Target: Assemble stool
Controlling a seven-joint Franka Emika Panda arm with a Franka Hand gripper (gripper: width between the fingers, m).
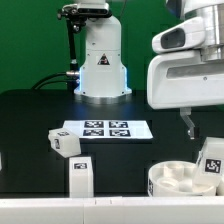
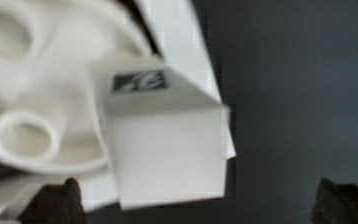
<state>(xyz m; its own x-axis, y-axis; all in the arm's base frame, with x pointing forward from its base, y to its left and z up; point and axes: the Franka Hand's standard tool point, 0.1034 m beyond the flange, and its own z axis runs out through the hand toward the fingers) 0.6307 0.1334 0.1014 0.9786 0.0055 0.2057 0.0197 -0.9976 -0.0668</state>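
The round white dish-like seat (image 1: 178, 182) lies at the front of the exterior view's right. One blocky white leg (image 1: 212, 160) with a marker tag stands at its far right rim. Two more tagged legs (image 1: 65, 141) (image 1: 81, 176) stand at the front left. My gripper (image 1: 192, 124) hangs above the seat and the leg and holds nothing. In the wrist view the seat (image 2: 25, 60) and the tagged leg (image 2: 167, 140) lie below my open gripper (image 2: 199, 205). The dark fingertips (image 2: 55, 200) are wide apart, and the leg's end lies between them, nearer one finger.
The marker board (image 1: 105, 129) lies flat on the black table (image 1: 30, 115) behind the two left legs. The white robot base (image 1: 100, 65) stands at the back, with cables to its left. A white ledge (image 1: 60, 208) runs along the front edge.
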